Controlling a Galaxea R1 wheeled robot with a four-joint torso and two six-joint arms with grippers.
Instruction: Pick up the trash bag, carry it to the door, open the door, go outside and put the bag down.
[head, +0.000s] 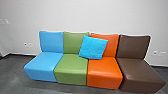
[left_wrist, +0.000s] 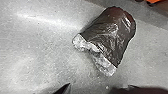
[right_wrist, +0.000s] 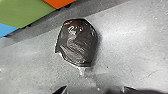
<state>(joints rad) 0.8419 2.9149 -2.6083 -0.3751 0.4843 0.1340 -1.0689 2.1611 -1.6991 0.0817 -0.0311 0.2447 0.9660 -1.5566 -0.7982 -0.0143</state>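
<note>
Trash bag: it lay on the grey floor (left_wrist: 37, 62), out in front of the seat row (head: 71, 71) and apart from it. I had not got hold of it.
Bag from claw: from my left claw (left_wrist: 99, 85) and my right claw (right_wrist: 95, 87) alike, the trash bag (right_wrist: 77, 43) lay ahead and below, toward the seat row.
Long axis: it ran roughly outward from the seat row, somewhat askew; the dark rounded end faced the row, the pale crumpled end (left_wrist: 101, 60) faced away, to my side.
Nearer claw: I could not tell; the bag seemed within easy turning of either, and the pale end looked the closer part to grab.
Left claw: spread, nothing pinched, farther out from the row than the bag.
Right claw: spread too, empty, likewise farther out.
Bag count: one.
Claw count: two.
Seat count: four in the row, blue, green, orange and brown.
Cushion count: one, a bright blue cushion (head: 93, 47), leaning on the row across its green and orange backs.
</note>
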